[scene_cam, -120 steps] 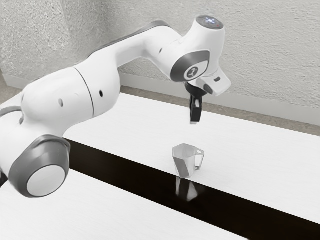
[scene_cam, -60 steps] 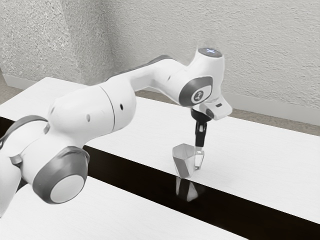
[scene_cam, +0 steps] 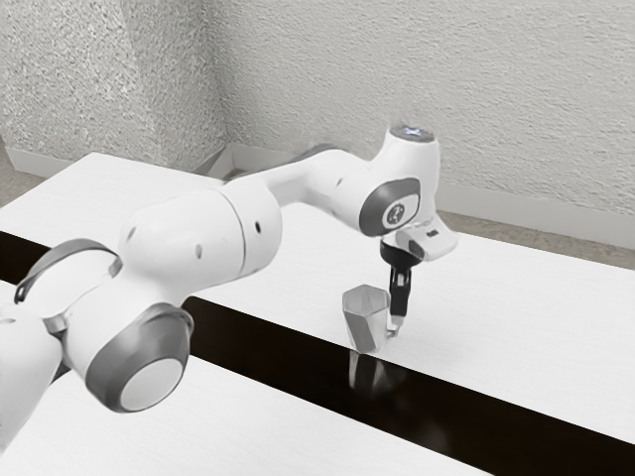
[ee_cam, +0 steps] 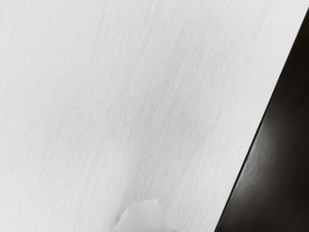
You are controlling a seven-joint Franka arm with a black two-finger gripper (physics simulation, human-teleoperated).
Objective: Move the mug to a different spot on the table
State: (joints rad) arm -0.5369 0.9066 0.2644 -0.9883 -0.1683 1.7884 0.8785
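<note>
White tabletop (scene_cam: pixel 516 297) takes up most of the scene, crossed by a glossy dark band (scene_cam: pixel 288 342) that runs from the exterior view's left toward the near right. Over it the arm (scene_cam: pixel 198 238) reaches out from the exterior view's left, wrist bent down. The mug (scene_cam: pixel 363 315), grey and faceted, stands upright on the far white panel at its seam with the band, and its reflection shows in the gloss below.

The gripper (scene_cam: pixel 396 317) points straight down against the mug's side toward the exterior view's right, low beside the wall where the handle sits. Whether it has clamped onto the handle or stands open around it I cannot tell. In the wrist view a pale blurred shape (ee_cam: pixel 140 218) lies just under the hand, probably part of the mug.

I judge this to be the grasping step. Next comes a firm hold, a straight lift, then a carry to bare white table well apart from here.
</note>
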